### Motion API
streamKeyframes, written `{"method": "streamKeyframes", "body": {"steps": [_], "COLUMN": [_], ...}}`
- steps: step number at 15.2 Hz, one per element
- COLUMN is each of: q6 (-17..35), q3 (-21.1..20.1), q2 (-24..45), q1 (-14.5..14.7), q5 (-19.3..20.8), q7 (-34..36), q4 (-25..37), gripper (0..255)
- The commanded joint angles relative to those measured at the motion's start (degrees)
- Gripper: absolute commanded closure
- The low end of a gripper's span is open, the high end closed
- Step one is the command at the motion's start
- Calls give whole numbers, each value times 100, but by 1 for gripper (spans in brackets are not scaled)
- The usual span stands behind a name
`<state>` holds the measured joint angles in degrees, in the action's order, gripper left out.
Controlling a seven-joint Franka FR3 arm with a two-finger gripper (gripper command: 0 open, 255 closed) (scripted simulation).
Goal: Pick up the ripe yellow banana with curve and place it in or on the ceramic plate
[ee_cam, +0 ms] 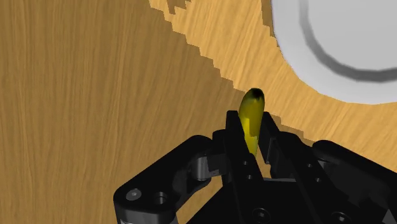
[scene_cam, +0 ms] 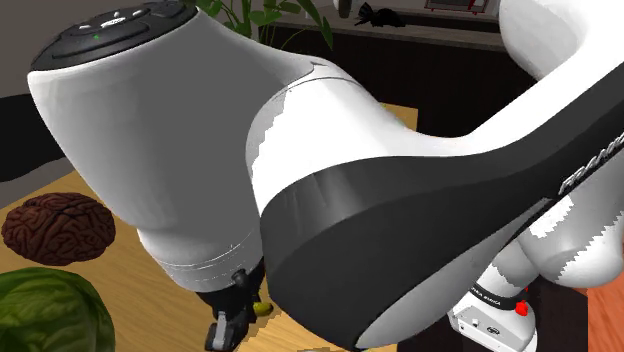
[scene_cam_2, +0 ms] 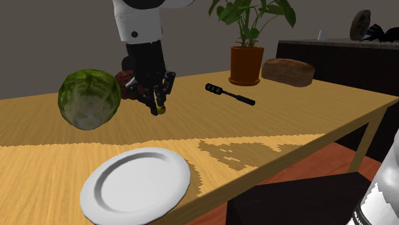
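We see the all-black two-finger gripper [ee_cam: 252, 137] pinching a small smooth yellow banana [ee_cam: 251, 116] with a dark tip. The fruit is clamped between both fingers and runs along them, its dark end poking out past the fingertips toward the light wooden tabletop [ee_cam: 95, 95]. Only a short stub shows, with a slight curve and no spots. In the second exterior view the gripper [scene_cam_2: 158, 103] hangs from the white arm over the tabletop [scene_cam_2: 268, 128], and the banana [scene_cam_2: 161, 110] shows as a yellow speck at its tip. We can't tell if it touches the wood. The round white plate with a raised rim [scene_cam_2: 137, 185] lies well apart from it, nearer that camera, with nothing on it. Just beside the gripper sits a round green cabbage [scene_cam_2: 89, 99], with a dark red-brown brain-shaped lump [scene_cam_2: 130, 86] behind. A black-handled tool [scene_cam_2: 230, 94] lies further along. In the shoulder view the banana [scene_cam: 262, 307] peeks out below the arm.
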<state>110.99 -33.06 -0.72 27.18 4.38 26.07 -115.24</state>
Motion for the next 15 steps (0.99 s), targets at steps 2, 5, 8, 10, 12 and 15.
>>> {"method": "streamKeyframes", "body": {"steps": [2,5,8,10,12,15], "q6": [12,5,-13,-31,34,263], "q3": [-181,-370,-573,-718,-821,-851], "q2": [-209,-402,-543,-607,-605,-509], "q1": [180,367,559,686,765,764], "q5": [-156,-314,-454,-532,-557,-496], "q7": [300,603,931,1166,1338,1397], "q4": [-206,-373,-480,-519,-585,-741], "gripper": [255,255,255,255,255,255]}}
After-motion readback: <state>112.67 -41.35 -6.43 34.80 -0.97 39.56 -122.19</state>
